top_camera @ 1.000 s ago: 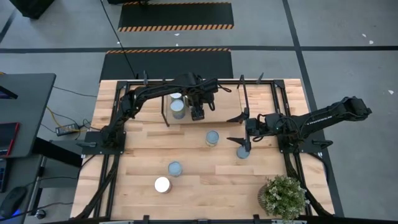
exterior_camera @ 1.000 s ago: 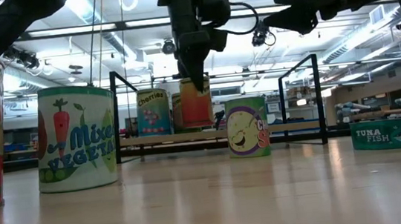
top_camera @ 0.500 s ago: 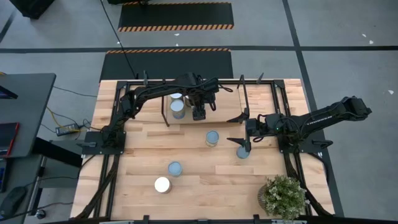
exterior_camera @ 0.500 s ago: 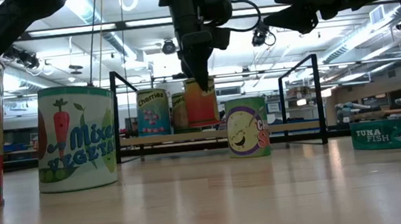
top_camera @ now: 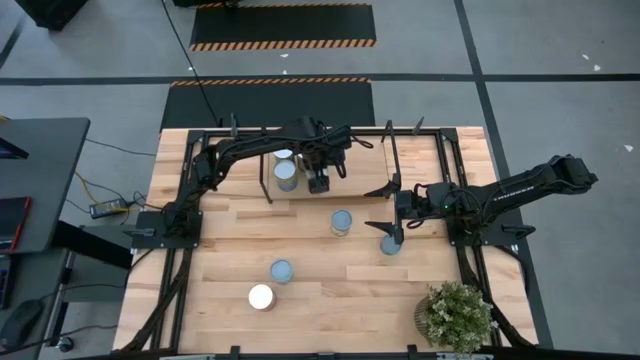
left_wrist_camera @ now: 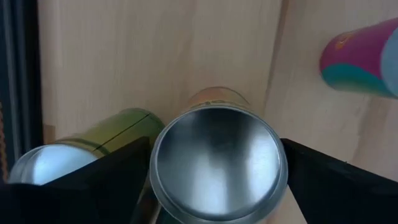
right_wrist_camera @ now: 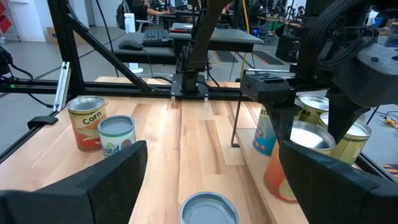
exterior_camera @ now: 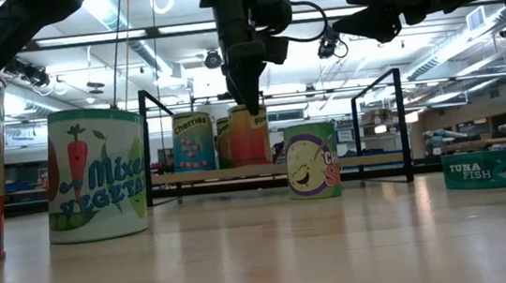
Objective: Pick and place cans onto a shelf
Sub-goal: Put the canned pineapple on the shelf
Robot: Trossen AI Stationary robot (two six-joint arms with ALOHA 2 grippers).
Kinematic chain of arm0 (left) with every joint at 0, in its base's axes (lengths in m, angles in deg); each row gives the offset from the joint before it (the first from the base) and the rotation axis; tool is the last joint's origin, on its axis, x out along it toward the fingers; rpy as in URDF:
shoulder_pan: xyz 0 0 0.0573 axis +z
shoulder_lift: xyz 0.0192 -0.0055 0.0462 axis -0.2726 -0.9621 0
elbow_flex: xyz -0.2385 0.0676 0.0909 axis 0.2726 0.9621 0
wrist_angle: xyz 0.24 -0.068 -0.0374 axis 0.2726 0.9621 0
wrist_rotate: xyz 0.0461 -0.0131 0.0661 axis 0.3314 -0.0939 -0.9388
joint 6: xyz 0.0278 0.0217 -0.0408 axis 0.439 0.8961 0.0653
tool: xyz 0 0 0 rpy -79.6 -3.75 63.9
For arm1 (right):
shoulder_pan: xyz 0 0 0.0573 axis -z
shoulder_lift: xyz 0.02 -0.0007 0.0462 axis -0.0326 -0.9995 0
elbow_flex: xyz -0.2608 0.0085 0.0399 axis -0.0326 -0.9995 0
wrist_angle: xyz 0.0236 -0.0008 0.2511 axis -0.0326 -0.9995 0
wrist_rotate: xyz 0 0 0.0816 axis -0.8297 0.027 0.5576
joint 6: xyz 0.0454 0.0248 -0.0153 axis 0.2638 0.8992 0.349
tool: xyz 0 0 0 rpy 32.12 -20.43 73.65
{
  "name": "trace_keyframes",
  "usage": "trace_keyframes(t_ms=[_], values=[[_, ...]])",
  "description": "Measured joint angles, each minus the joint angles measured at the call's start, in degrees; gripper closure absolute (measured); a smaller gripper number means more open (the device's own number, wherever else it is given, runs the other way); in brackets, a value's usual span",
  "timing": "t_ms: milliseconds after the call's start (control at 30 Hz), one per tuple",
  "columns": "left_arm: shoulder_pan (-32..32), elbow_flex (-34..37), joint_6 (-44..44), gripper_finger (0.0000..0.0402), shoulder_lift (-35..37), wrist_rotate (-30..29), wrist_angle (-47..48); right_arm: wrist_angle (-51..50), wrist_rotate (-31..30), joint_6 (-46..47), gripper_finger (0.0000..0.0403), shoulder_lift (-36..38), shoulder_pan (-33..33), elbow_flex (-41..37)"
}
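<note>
One can (exterior_camera: 249, 134), orange label, sits in my left hand (top_camera: 319, 182), pads clamped on its sides, right over the shelf (top_camera: 357, 186) and beside the two cans (top_camera: 286, 172) already parked there. I judge this as the placing step: base looks at or just touching the board, though I can't confirm contact. Next move, I reckon: settle it flat, spread the fingers, lift straight up w/o nudging its neighbours.

Right hand (top_camera: 386, 208) waits off the shelf's right end, above the tuna can (top_camera: 390, 244) on the tabletop (top_camera: 330, 290); fingers look spread wide. Three more cans sit on the tabletop in front of the shelf.

Views differ: the left wrist cam shows the silver top (left_wrist_camera: 217, 160) between my fingers (left_wrist_camera: 93, 177), which the high view hides under the arm. The low view gives can height vs the board, nothing else does. The right wrist cam shows the held can's side and the corn can (right_wrist_camera: 86, 122) off to the left.
</note>
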Motion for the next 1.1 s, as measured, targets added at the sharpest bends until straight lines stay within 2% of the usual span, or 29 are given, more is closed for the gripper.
trace_keyframes(t_ms=[233, 400, 833, 967, 1100], values=[[0.0, 0.0, -1.04, 0.004, 0.0, -1.71, 0.84, 0.0, 0.02, 0.0, 0.0031, 0.0, 0.0, 0.0], [-0.64, 0.0, -1.16, 0.0006, 0.0, -2.57, 2.13, -0.01, 0.02, 0.0, 0.0031, 0.0, 0.0, 0.0], [-0.96, -3.22, 3.69, 0.0008, 0.0, -3.05, 1.5, 0.48, 0.11, 0.35, 0.0031, 0.0, 0.0, 0.0], [-1.31, -3.8, 3.59, 0.0008, 0.0, -3.17, -0.65, 0.48, 0.17, 0.39, 0.0031, 0.0, 0.0, 0.0], [-1.82, -3.82, -0.82, 0.0008, 0.0, -3.19, -5.28, 0.46, 0.17, 0.35, 0.0031, 0.0, 0.0, 0.0]])
